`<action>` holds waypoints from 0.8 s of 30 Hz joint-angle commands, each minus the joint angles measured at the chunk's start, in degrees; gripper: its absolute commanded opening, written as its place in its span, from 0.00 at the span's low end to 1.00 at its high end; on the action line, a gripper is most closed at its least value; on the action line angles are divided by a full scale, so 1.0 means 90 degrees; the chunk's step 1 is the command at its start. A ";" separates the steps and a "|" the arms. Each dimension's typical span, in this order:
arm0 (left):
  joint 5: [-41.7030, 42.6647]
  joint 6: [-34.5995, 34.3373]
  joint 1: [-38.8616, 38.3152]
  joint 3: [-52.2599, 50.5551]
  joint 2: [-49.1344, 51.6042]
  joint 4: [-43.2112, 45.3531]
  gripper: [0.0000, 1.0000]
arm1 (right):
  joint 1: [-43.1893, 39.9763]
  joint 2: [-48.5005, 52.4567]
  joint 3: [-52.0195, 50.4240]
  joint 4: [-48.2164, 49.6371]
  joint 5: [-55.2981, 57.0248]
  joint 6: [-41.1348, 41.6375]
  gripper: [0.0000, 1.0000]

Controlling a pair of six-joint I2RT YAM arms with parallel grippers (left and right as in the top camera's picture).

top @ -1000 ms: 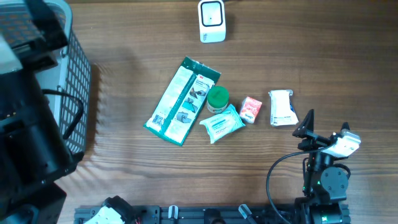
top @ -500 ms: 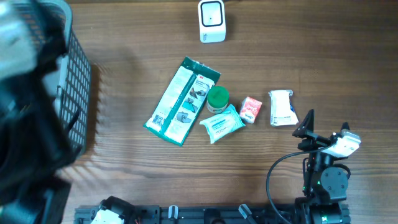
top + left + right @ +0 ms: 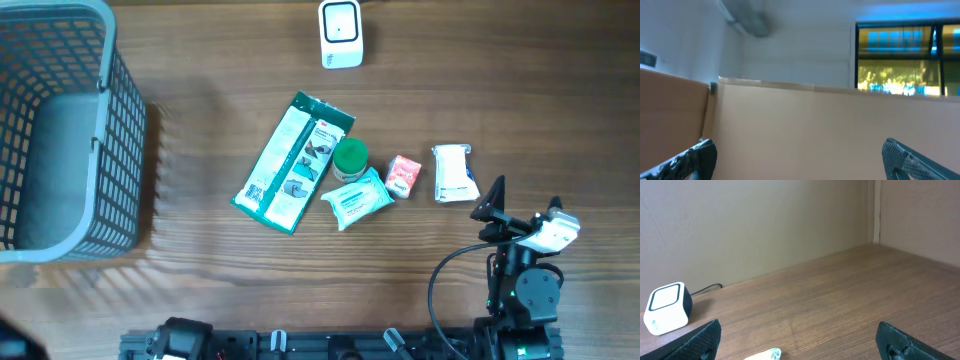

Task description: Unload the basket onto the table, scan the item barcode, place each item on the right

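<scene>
The white barcode scanner (image 3: 340,33) stands at the table's far edge and also shows as the scanner (image 3: 667,307) at the left of the right wrist view. Several items lie mid-table: a long green package (image 3: 292,163), a round green tub (image 3: 350,158), a wipes pack (image 3: 356,198), a small red box (image 3: 403,175) and a white packet (image 3: 454,173). My right gripper (image 3: 525,205) rests just right of and nearer than the white packet, open and empty; right gripper (image 3: 800,347) fingers stand wide apart, the packet's tip (image 3: 767,354) beyond them. My left gripper (image 3: 800,165) is open, facing a beige wall, outside the overhead view.
A grey plastic basket (image 3: 60,130) stands at the left edge of the table. A black cable (image 3: 445,285) loops beside the right arm's base. A beige partition (image 3: 755,225) backs the table behind the scanner.
The left arm, which covered the basket in the overhead view, has swung out of that view, so the whole basket now shows. The right arm and the items have not moved.
</scene>
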 commanded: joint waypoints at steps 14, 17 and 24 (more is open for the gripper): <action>0.2229 -0.0126 0.1530 -0.2008 -0.2686 0.0563 1.00 | -0.0015 -0.0034 0.0010 0.0032 -0.0017 -0.0017 1.00; 0.2242 -0.0129 0.1513 -0.1914 -0.2669 0.0583 1.00 | -0.0015 -0.0034 0.0010 0.0032 -0.0017 -0.0019 1.00; 0.2375 -0.0197 0.1496 -0.2441 -0.2611 0.1778 1.00 | -0.0015 -0.0034 0.0010 0.0032 -0.0017 -0.0017 1.00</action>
